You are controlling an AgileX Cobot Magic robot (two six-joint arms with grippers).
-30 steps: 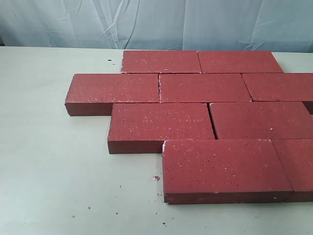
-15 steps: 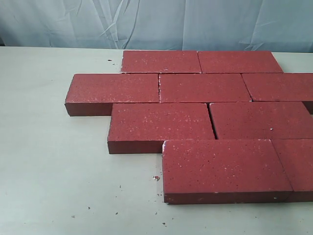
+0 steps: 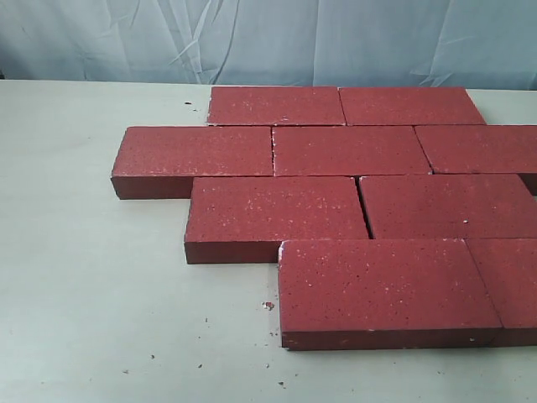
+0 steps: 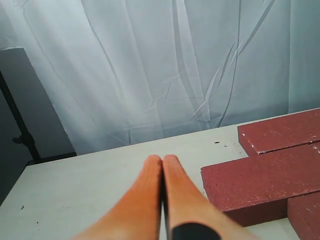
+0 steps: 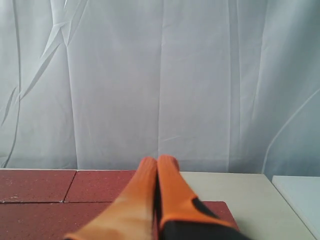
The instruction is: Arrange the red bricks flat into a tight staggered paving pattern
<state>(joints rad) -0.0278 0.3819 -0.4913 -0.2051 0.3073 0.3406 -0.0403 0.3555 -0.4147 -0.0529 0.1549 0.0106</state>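
Several red bricks (image 3: 352,151) lie flat on the pale table (image 3: 84,277) in four staggered rows, edges close together. The nearest row's left brick (image 3: 386,290) sits at the front. No arm shows in the exterior view. My left gripper (image 4: 163,159) is shut, its orange fingers pressed together with nothing between them, hovering over bare table to the side of a brick's end (image 4: 260,180). My right gripper (image 5: 158,160) is also shut and empty, raised above the bricks (image 5: 100,186) near their far edge.
A pale blue-white curtain (image 3: 268,38) hangs behind the table. Small dark crumbs (image 3: 268,306) are scattered on the table in front of the bricks. A dark stand (image 4: 20,135) shows beside the table in the left wrist view.
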